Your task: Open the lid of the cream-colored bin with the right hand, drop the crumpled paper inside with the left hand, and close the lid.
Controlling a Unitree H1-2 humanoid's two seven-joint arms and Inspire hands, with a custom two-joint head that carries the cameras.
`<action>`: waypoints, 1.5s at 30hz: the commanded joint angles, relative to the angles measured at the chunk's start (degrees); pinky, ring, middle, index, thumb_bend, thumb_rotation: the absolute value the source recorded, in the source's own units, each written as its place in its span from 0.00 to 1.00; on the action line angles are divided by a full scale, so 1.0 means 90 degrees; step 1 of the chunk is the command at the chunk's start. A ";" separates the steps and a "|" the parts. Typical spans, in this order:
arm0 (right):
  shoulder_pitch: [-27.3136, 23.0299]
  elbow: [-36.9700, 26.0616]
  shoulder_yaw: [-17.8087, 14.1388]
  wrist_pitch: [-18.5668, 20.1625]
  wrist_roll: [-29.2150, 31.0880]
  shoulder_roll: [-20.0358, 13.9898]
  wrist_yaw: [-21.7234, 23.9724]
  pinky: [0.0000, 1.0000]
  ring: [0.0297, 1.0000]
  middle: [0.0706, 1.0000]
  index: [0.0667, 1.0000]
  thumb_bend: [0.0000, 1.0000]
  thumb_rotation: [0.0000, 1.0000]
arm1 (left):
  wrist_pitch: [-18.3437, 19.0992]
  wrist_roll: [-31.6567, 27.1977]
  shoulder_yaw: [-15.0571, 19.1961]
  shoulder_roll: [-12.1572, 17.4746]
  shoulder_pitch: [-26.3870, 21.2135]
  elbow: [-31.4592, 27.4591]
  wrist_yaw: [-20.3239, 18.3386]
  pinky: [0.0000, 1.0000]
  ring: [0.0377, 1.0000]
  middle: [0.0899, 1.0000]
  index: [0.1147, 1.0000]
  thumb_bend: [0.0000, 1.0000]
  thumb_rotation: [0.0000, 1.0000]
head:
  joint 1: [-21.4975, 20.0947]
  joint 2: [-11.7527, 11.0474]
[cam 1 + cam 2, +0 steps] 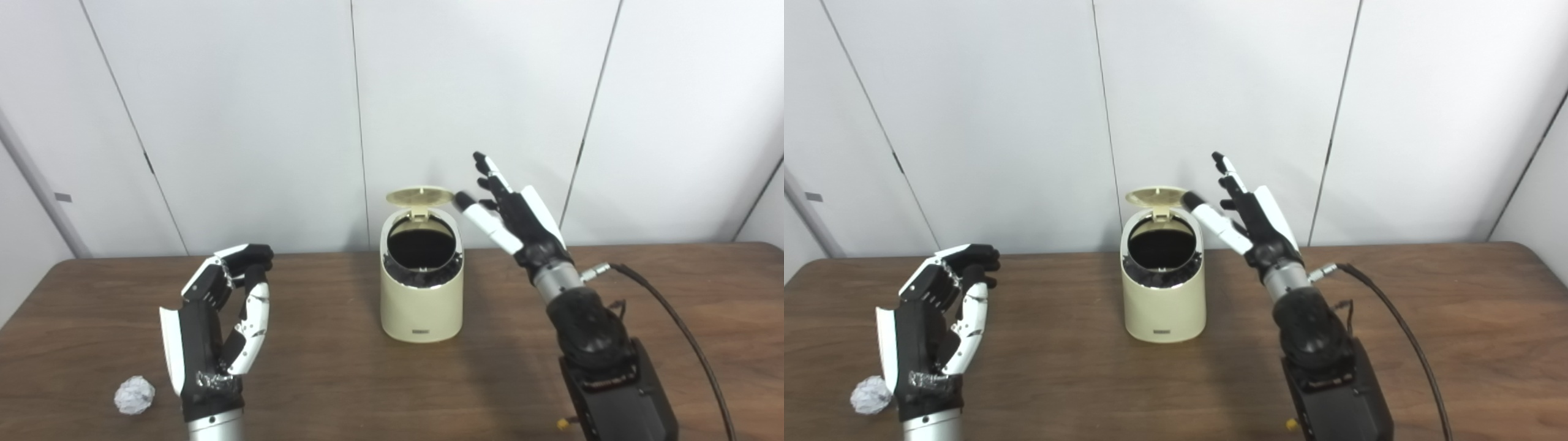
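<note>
Cream bin (421,300) upright at centre of wooden table (343,380), lid (420,196) raised. Right hand (511,214) empty, fingers spread, just right of lid. Left hand (214,324) empty, fingers half-curled. Crumpled paper (134,395) on table just left of left hand.

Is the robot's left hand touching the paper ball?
Apart. In the left eye view, bare brown table shows between the crumpled paper and the left hand, which is raised with its fingers curled and holds nothing.
</note>
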 commanded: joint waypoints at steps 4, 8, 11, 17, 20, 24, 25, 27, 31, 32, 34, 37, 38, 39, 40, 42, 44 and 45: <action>0.0240 -0.0763 -0.0386 -0.1283 0.0880 0.0061 -0.0169 0.92 0.95 0.94 0.92 0.72 0.95 | -0.0096 -0.0043 0.0008 0.0020 -0.0180 -0.0193 0.0022 0.51 0.58 0.58 0.54 0.24 0.40 | -0.0004 -0.0011; 0.0574 -0.1359 -0.0488 -0.1525 0.0772 0.0094 -0.0420 0.90 0.91 0.90 0.87 0.73 0.93 | -0.0101 -0.0086 0.0020 0.0047 -0.0187 -0.0178 0.0015 0.52 0.59 0.58 0.54 0.24 0.40 | -0.0014 -0.0019; 0.0950 -0.1990 -0.0557 -0.1544 0.0753 0.0190 -0.0590 0.87 0.90 0.89 0.85 0.64 0.90 | -0.0154 -0.0125 0.0029 0.0091 -0.0186 -0.0154 0.0013 0.52 0.59 0.58 0.54 0.24 0.40 | -0.0030 -0.0025; 0.1760 -0.2237 -0.0606 -0.2603 0.0520 0.0413 -0.1096 0.78 0.80 0.77 0.73 0.27 0.80 | -0.0143 -0.0147 0.0027 0.0145 -0.0160 -0.0156 -0.0013 0.52 0.59 0.58 0.54 0.24 0.41 | -0.0014 -0.0028; 0.2161 -0.2035 -0.0678 -0.3224 0.0698 0.0448 -0.1232 0.76 0.80 0.77 0.72 0.24 0.70 | -0.0131 -0.0162 0.0028 0.0159 -0.0145 -0.0170 -0.0032 0.52 0.59 0.58 0.54 0.24 0.40 | -0.0031 -0.0015; 0.2550 -0.1769 -0.0759 -0.3870 0.0784 0.0509 -0.1389 0.68 0.76 0.76 0.71 0.20 0.58 | -0.0148 -0.0193 0.0019 0.0201 -0.0121 -0.0161 -0.0059 0.52 0.59 0.58 0.54 0.23 0.39 | -0.0014 -0.0027; 0.2669 -0.1693 -0.0789 -0.4059 0.0737 0.0504 -0.1432 0.67 0.76 0.75 0.70 0.19 0.57 | -0.0163 -0.0189 0.0015 0.0215 -0.0116 -0.0151 -0.0067 0.52 0.59 0.58 0.54 0.23 0.39 | -0.0012 -0.0027; 0.2816 -0.1618 -0.0820 -0.4251 0.0698 0.0528 -0.1504 0.67 0.76 0.75 0.70 0.18 0.60 | -0.0185 -0.0180 0.0020 0.0234 -0.0111 -0.0134 -0.0076 0.52 0.59 0.58 0.55 0.23 0.39 | -0.0019 -0.0036; 0.3114 -0.1567 -0.0876 -0.4312 0.0850 0.0595 -0.1585 0.69 0.76 0.76 0.70 0.21 0.61 | -0.0280 -0.0156 0.0031 0.0269 -0.0144 -0.0067 -0.0048 0.51 0.58 0.58 0.54 0.23 0.38 | 0.0044 -0.0038; 0.3176 -0.1542 -0.0902 -0.4344 0.0858 0.0594 -0.1604 0.70 0.76 0.76 0.71 0.21 0.62 | -0.0269 -0.0151 0.0055 0.0304 -0.0166 -0.0076 -0.0051 0.51 0.58 0.58 0.54 0.25 0.38 | 0.0058 -0.0059; 0.3238 -0.1502 -0.0938 -0.4399 0.0874 0.0581 -0.1625 0.71 0.76 0.75 0.70 0.20 0.61 | -0.0231 -0.0149 0.0088 0.0355 -0.0192 -0.0097 -0.0064 0.51 0.59 0.58 0.54 0.28 0.42 | 0.0073 -0.0064; 0.3334 -0.1384 -0.0979 -0.4516 0.1065 0.0374 -0.1511 0.73 0.77 0.76 0.71 0.21 0.62 | -0.0053 -0.0091 0.0128 0.0472 -0.0207 -0.0164 -0.0145 0.52 0.60 0.59 0.55 0.31 0.45 | 0.0248 -0.0088; 0.3374 -0.1343 -0.0993 -0.4545 0.1146 0.0296 -0.1462 0.75 0.78 0.77 0.72 0.21 0.64 | -0.0008 -0.0037 0.0147 0.0512 -0.0203 -0.0181 -0.0156 0.53 0.60 0.60 0.56 0.33 0.46 | 0.0302 -0.0094; 0.3407 -0.1308 -0.1028 -0.4542 0.1186 0.0248 -0.1457 0.76 0.79 0.77 0.72 0.22 0.65 | -0.0008 0.0093 0.0175 0.0556 -0.0193 -0.0184 -0.0130 0.53 0.61 0.61 0.56 0.36 0.45 | 0.0404 -0.0102; 0.3434 -0.1277 -0.1058 -0.4542 0.1245 0.0211 -0.1456 0.75 0.78 0.76 0.71 0.21 0.64 | -0.0029 0.0244 0.0197 0.0601 -0.0181 -0.0179 -0.0094 0.52 0.61 0.61 0.56 0.37 0.45 | 0.0467 -0.0112; 0.3471 -0.1198 -0.1131 -0.4606 0.1333 0.0128 -0.1469 0.73 0.78 0.76 0.70 0.21 0.59 | -0.0082 0.0482 0.0255 0.0693 -0.0158 -0.0180 -0.0030 0.51 0.61 0.61 0.56 0.40 0.47 | 0.0653 -0.0160; 0.3485 -0.1142 -0.1231 -0.4636 0.1313 0.0050 -0.1491 0.73 0.77 0.76 0.70 0.20 0.58 | -0.0074 0.0691 0.0388 0.0816 -0.0110 -0.0248 0.0032 0.50 0.60 0.60 0.56 0.43 0.45 | 0.0887 -0.0179; 0.3480 -0.1106 -0.1282 -0.4646 0.1324 -0.0006 -0.1485 0.73 0.77 0.75 0.70 0.21 0.61 | -0.0009 0.0801 0.0455 0.0851 -0.0078 -0.0314 0.0046 0.49 0.60 0.60 0.56 0.48 0.44 | 0.1074 -0.0212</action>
